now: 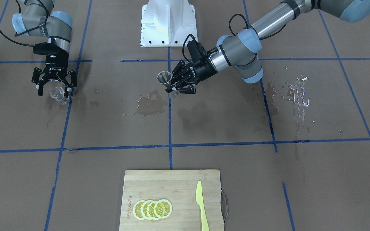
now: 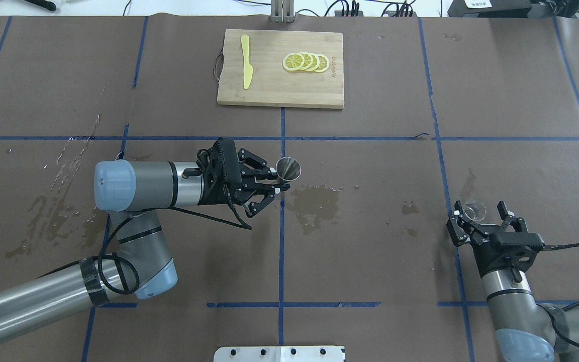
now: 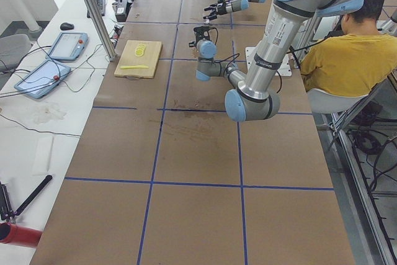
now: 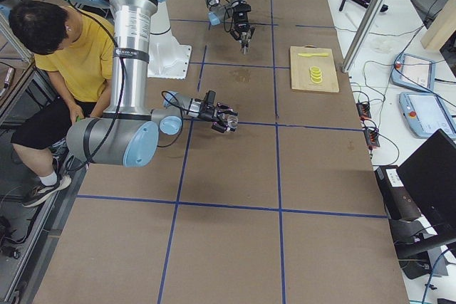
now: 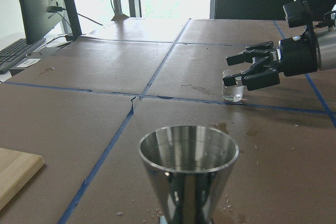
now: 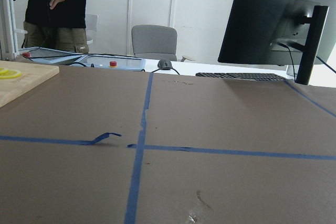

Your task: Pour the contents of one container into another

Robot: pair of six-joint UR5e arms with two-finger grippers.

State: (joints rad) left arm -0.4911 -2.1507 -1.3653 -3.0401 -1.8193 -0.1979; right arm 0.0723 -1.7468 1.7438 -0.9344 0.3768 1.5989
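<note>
left gripper pinches jigger at its waist, upright, centre | glass stands on table at 3 o'clock from jigger in overhead view, well apart | right gripper spread, glass between its fingers, no grip | pour likely needs jigger carried toward 3 o'clock, then tipped

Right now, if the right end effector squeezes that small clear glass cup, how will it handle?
The small clear glass cup looks rigid but probably breakable. Short and squat, it likely resists tipping. Nearby wet patches suggest it may slip.
</note>
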